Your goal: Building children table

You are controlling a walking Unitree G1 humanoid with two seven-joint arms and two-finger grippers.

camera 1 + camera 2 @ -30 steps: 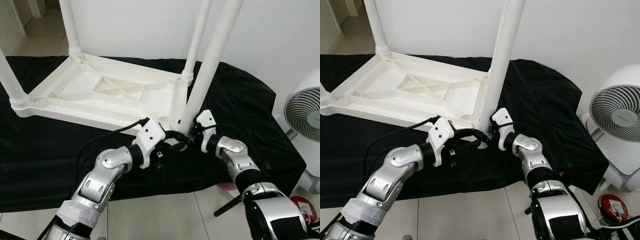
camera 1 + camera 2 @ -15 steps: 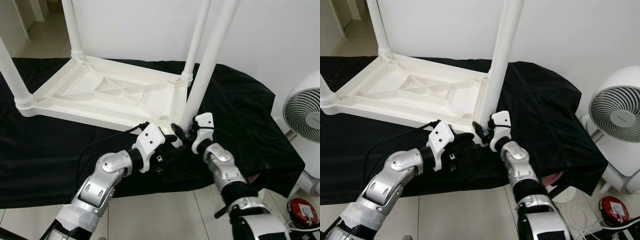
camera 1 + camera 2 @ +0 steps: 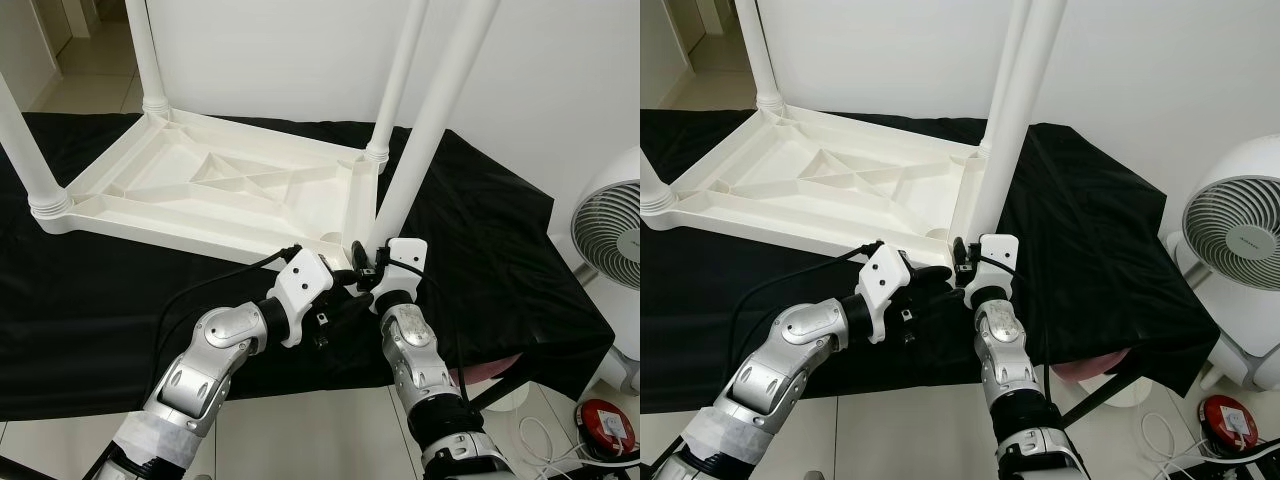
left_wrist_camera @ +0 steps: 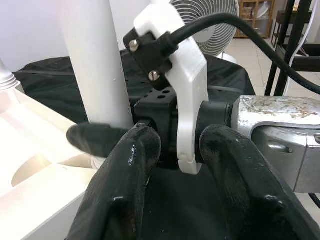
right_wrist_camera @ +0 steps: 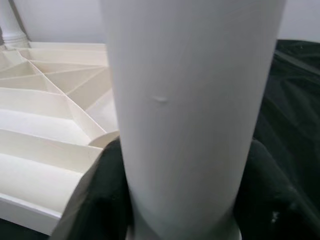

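A white plastic children's table (image 3: 200, 190) lies upside down on a black cloth (image 3: 100, 300), with three legs standing in its corners. A fourth white leg (image 3: 430, 110) leans at the near right corner, its foot by the empty socket. My right gripper (image 3: 368, 268) is shut on the base of this leg; in the right wrist view the leg (image 5: 185, 100) sits between the black fingers (image 5: 100, 200). My left gripper (image 3: 345, 300) hovers just left of it. Its fingers (image 4: 125, 175) are spread apart and hold nothing, facing the right wrist's white mount (image 4: 185, 75).
A white fan (image 3: 610, 220) stands on the floor at the right. A red object (image 3: 605, 420) and cables lie near its foot. Something pink (image 3: 495, 365) shows under the cloth's right edge. A white wall rises behind the table, and tiled floor lies in front.
My right forearm has swung in from the right and now sits straight below its gripper, still holding the leg's base. The left gripper has barely moved.
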